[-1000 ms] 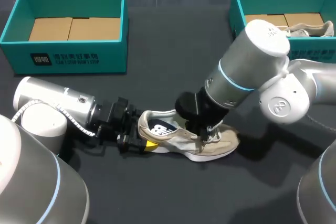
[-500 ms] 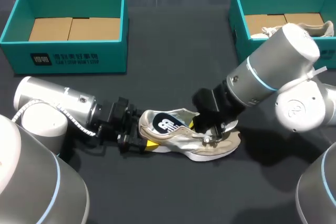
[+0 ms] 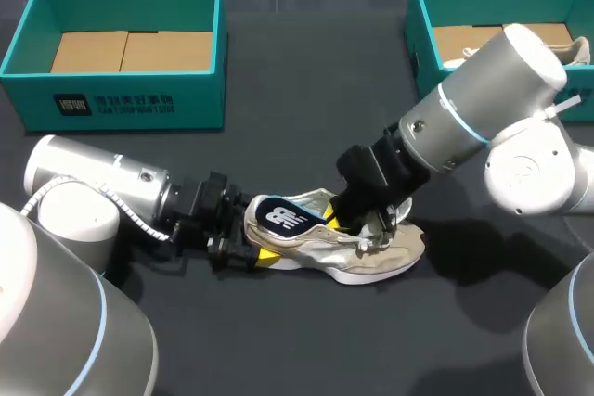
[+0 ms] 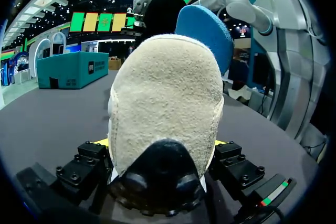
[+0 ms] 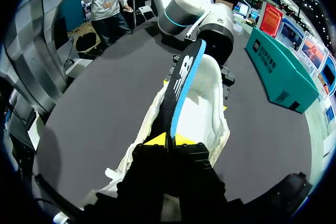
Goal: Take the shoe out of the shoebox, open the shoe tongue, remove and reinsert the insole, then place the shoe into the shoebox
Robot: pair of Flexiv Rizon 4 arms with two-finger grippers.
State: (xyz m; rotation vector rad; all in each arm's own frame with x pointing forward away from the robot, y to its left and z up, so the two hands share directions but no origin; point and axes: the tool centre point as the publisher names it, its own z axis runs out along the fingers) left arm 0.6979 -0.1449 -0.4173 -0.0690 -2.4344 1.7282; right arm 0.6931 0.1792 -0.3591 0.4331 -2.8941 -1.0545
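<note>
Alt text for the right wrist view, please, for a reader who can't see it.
The right gripper pinches one end of a black, blue-edged insole, which stands on edge, partly lifted out of a beige shoe on the dark table. Beyond the shoe, the left arm meets its heel.

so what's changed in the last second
The right gripper, shut on the insole, tipped its heel end up out of the shoe as the arm rose and twisted. The left gripper stayed clamped on the shoe's heel; the shoe did not move.
</note>
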